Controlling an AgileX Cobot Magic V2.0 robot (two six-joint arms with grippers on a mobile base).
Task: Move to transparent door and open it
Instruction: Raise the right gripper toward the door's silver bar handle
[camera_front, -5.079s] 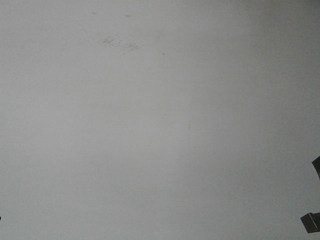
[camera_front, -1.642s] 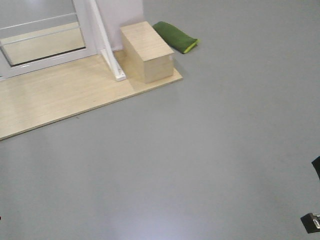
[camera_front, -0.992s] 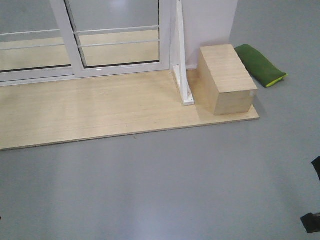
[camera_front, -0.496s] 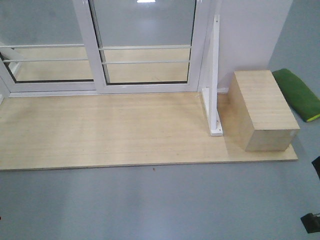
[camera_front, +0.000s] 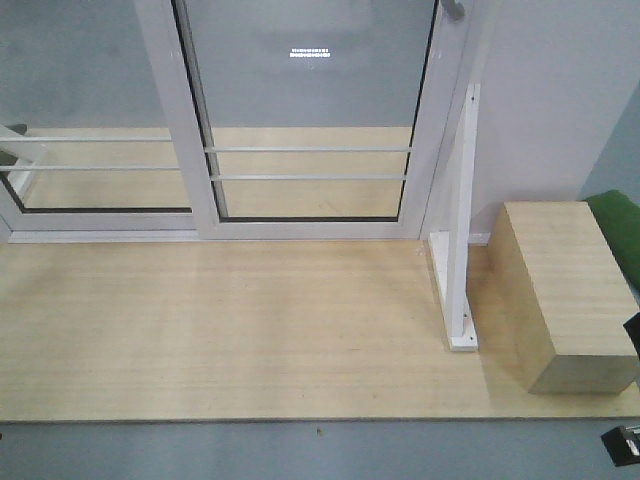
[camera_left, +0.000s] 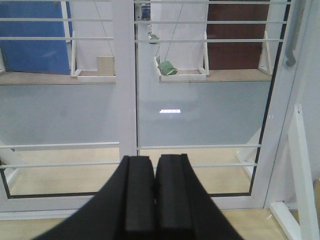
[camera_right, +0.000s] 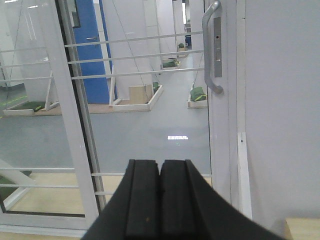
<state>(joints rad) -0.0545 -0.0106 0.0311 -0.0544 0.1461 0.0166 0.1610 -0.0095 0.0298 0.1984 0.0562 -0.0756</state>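
Door: the glass sliding door (camera_front: 310, 100) stands at 12 o'clock in the front view, upright in its white frame and shut against the right-hand post.
Second panel: a similar glass panel (camera_front: 90, 90) sits at 10 o'clock and shows no handle.
Box: a wooden box (camera_front: 560, 280) sits at 4 o'clock, just beside the door's right foot.
Brace: a white brace (camera_front: 460, 220) leans up the post, between the box and the door.
Right hand: the right hand (camera_right: 160, 200) is closed, pads pressed flat together, gripping nothing.
Left hand: the left hand (camera_left: 155, 200) is closed the same way and is empty.
Handle: the grey bar handle (camera_right: 205, 50) runs vertically on the door's right edge, with the lock plate (camera_right: 217, 47) just behind it.
Bearing from right hand: the handle lies at about 1 o'clock, higher than the fingertips and well apart from them.
Bearing from left hand: the handle lies at about 2 o'clock, cut by the picture's edge.
Nearer arm: probably the right.
Likely pull: toward 9 o'clock, across the second panel, since the handle sits on the right edge.
Need first: the hand must open before it can hook the upright bar.
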